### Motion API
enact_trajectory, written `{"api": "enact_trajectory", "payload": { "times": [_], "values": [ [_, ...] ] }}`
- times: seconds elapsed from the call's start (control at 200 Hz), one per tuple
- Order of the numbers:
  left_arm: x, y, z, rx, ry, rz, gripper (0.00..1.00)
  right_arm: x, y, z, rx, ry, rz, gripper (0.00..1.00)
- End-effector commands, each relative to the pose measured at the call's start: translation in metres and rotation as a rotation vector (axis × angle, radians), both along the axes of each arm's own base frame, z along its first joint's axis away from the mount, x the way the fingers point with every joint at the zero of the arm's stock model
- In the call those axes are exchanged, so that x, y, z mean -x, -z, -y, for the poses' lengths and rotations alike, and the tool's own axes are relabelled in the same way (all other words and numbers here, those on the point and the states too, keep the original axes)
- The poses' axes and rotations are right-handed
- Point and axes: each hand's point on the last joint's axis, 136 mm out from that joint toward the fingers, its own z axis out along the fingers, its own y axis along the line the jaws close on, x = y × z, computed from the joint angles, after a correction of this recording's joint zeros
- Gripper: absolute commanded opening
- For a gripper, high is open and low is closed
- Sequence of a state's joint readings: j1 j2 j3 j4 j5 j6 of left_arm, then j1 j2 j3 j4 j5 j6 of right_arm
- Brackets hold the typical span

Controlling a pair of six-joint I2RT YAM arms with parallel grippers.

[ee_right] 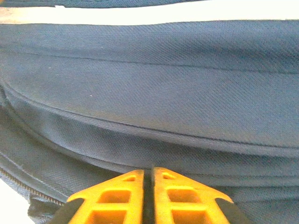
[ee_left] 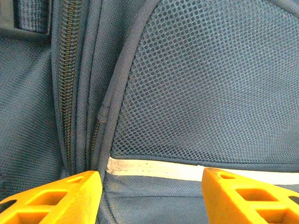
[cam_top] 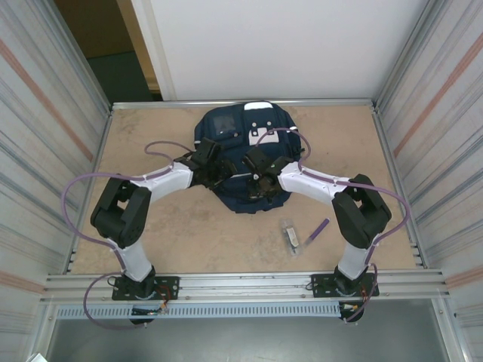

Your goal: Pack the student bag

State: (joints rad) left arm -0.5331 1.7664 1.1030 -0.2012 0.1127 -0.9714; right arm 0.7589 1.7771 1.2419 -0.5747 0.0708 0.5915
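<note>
Here, the student bag (cam_top: 234, 147) lies flat at the far middle of the table (cam_top: 181, 226), its top toward the back wall, with both arms reaching in over its near half. The left gripper (cam_top: 217, 172) sits over the bag's left side and the right gripper (cam_top: 258, 181) just beside it, toward the near edge of the bag.

From the left wrist, the left gripper (ee_left: 152, 196) stands open, its two orange fingers (ee_left: 56, 198) well apart above the navy cloth. Between and beyond them runs a white stripe (ee_left: 187, 170), with a mesh panel (ee_left: 210, 79) behind it. A zipper (ee_left: 70, 70) runs up the left of that view, beside a padded seam.

From the right wrist, the right gripper (ee_right: 149, 196) is closed, with its orange fingers (ee_right: 117, 198) pressed together against folds of navy fabric. Whether a sliver of cloth is caught between them cannot be told, since only a dark line shows there.

On the bare table near the right arm's base (well apart from the bag) lie a purple pen (cam_top: 317, 230) and, just left of it, a small flat object (cam_top: 290, 236) too small to identify.
</note>
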Motion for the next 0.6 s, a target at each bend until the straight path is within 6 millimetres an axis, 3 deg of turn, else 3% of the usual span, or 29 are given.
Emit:
{"api": "enact_trajectory", "payload": {
  "times": [0.0, 0.095, 0.19, 0.331, 0.416, 0.496, 0.596],
  "values": [
    [0.013, 0.006, 0.001, 0.033, -0.009, -0.057, 0.59, 0.007, 0.007, 0.003, 0.010, 0.009, -0.038, 0.00],
    [0.013, -0.010, 0.004, 0.026, 0.031, -0.002, 0.58, 0.006, -0.014, -0.002, -0.042, -0.012, -0.002, 0.00],
    [0.011, -0.042, 0.009, 0.012, 0.134, 0.123, 0.58, 0.006, -0.044, -0.005, -0.128, -0.033, 0.047, 0.00],
    [0.008, -0.115, 0.036, -0.013, 0.515, 0.535, 0.57, 0.001, -0.087, 0.003, -0.317, -0.017, 0.072, 0.00],
    [0.023, -0.148, 0.053, -0.082, 0.790, 0.870, 0.56, -0.001, -0.104, 0.015, -0.401, -0.002, 0.070, 0.00],
    [0.053, -0.157, 0.070, -0.160, 1.098, 1.166, 0.55, -0.001, -0.117, 0.021, -0.468, -0.020, 0.075, 0.00],
    [0.089, -0.140, 0.086, -0.274, 1.437, 1.394, 0.55, -0.001, -0.125, 0.029, -0.524, -0.018, 0.076, 0.00]
  ]
}}
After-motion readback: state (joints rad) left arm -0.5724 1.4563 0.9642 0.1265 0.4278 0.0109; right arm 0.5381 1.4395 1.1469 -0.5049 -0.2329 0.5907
